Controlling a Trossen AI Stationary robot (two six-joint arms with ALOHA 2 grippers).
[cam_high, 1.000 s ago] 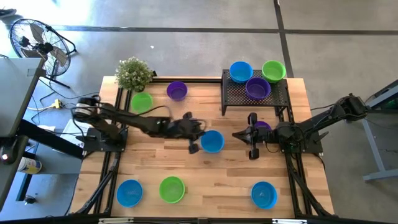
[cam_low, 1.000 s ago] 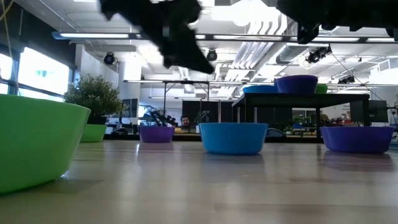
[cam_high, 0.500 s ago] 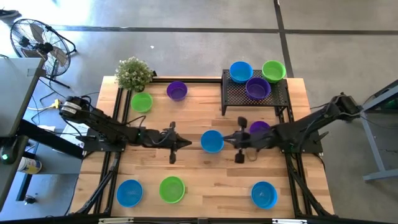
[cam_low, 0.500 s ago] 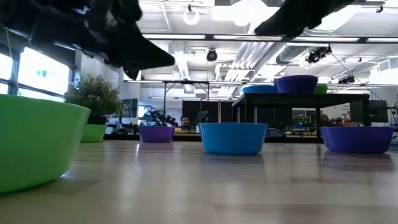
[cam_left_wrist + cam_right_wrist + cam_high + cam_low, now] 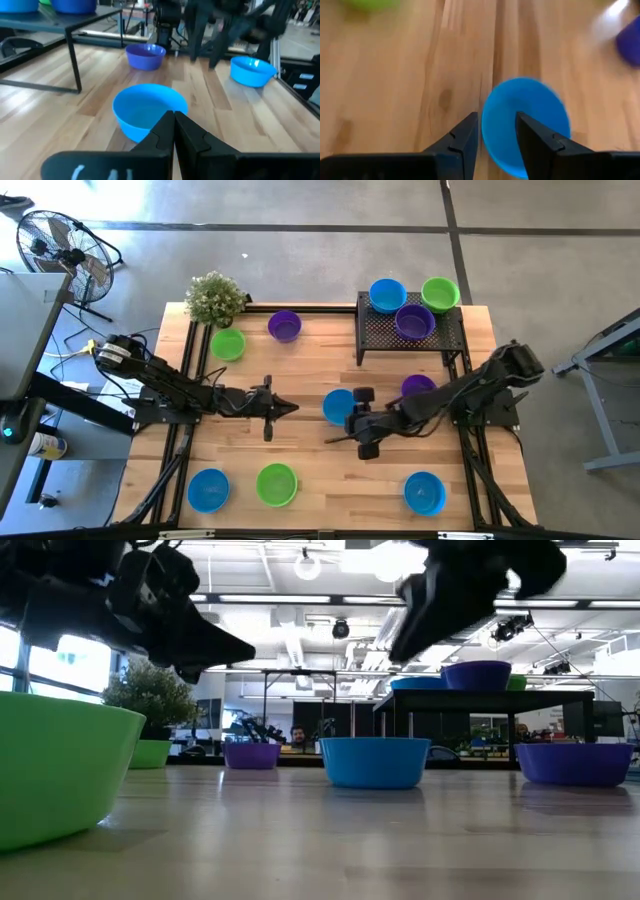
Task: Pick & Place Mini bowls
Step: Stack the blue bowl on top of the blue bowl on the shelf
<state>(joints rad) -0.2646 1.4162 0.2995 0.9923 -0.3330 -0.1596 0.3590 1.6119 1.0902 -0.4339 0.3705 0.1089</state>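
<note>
A blue mini bowl (image 5: 336,404) stands on its base in the middle of the table. My right gripper (image 5: 343,427) hangs open above it, tilted down. In the right wrist view one finger (image 5: 464,135) is outside the bowl's rim (image 5: 487,125) and the other (image 5: 532,137) is over its hollow. The low view shows this gripper (image 5: 415,625) well clear of the bowl (image 5: 375,761). My left gripper (image 5: 288,408) is shut and empty, level, left of the bowl (image 5: 150,107). Three more bowls (image 5: 415,321) sit on the black mesh stand (image 5: 380,340).
Other bowls stand on the table: purple (image 5: 285,326) and green (image 5: 228,344) at the far left, purple (image 5: 418,386) beside my right arm, blue (image 5: 208,489), green (image 5: 277,484) and blue (image 5: 424,492) along the near edge. A potted plant (image 5: 214,298) is at the far left corner.
My left gripper has drawn back from the blue bowl toward the table's left edge, sinking and levelling out. My right gripper has gone toward the table's left from beside the stand to above the blue bowl, tipped downward and opened. The bowl has stayed put.
</note>
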